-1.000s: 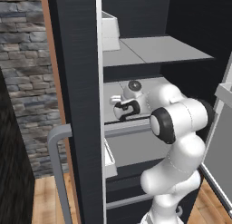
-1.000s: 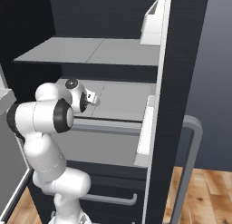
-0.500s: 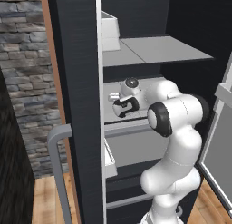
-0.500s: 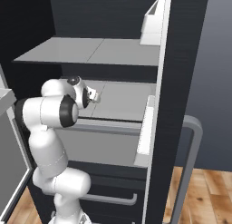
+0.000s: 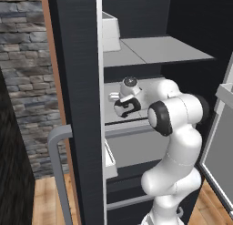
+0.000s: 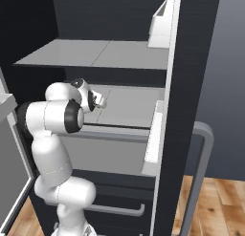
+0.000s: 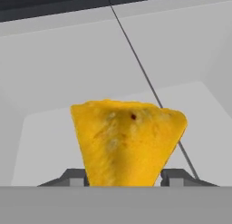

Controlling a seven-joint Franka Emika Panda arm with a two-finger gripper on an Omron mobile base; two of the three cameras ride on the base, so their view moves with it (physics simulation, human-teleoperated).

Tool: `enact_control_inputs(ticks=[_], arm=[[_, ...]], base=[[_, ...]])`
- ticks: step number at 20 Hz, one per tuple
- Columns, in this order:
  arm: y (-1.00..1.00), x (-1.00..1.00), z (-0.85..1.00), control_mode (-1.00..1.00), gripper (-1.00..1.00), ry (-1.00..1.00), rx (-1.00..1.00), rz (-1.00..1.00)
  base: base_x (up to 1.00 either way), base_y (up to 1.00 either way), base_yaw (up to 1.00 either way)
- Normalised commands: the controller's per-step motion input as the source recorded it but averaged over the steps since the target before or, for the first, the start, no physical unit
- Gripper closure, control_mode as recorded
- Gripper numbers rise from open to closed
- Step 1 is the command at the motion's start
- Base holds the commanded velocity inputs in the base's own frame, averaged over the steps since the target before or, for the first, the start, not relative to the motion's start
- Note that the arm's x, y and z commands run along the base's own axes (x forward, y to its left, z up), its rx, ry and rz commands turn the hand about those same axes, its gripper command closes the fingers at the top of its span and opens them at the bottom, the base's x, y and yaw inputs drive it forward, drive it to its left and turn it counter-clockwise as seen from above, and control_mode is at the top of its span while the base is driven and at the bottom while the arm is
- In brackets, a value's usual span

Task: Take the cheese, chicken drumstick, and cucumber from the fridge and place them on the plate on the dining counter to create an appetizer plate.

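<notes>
The cheese [image 7: 127, 139], a yellow-orange wedge, stands point-down between my two dark fingertips [image 7: 74, 177] over a light grey shelf [image 7: 54, 78]. My gripper [image 7: 124, 178] is open around the cheese. In the base views the gripper [image 5: 117, 101] [image 6: 101, 101] reaches into the middle shelf of the dark fridge [image 5: 77, 83] [image 6: 191, 63], with the white arm bent in front of it. The chicken drumstick, cucumber, plate and dining counter are out of view.
A grey upper shelf [image 5: 159, 48] [image 6: 95, 53] hangs just above my hand. White door bins [image 5: 109, 30] [image 6: 160, 27] sit on the open doors on either side. Grey drawers [image 6: 110, 156] lie below the shelf. A grey door handle [image 6: 201, 149] stands at the right.
My hand has risen slightly over the middle shelf, and the elbow has shifted a little up and to the left in the left base view. The fridge has not moved.
</notes>
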Motion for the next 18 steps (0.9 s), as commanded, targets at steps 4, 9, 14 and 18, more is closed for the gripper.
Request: enact_control_inputs(ticks=[4,9,14,18], arm=[[-0.18,0.00,-0.28,-1.00,1.00,0.00,0.00,-0.02],[-0.02,-0.06,-0.04,-1.00,1.00,0.00,0.00,0.00],[-0.13,-0.90,-0.09,-1.00,1.00,-0.23,0.00,0.02],[-0.13,-1.00,0.05,-1.00,1.00,-0.21,0.00,0.08]], base=[[0.00,0.00,0.00],[0.00,0.00,0.00],[0.00,0.00,0.00],[0.00,0.00,0.00]])
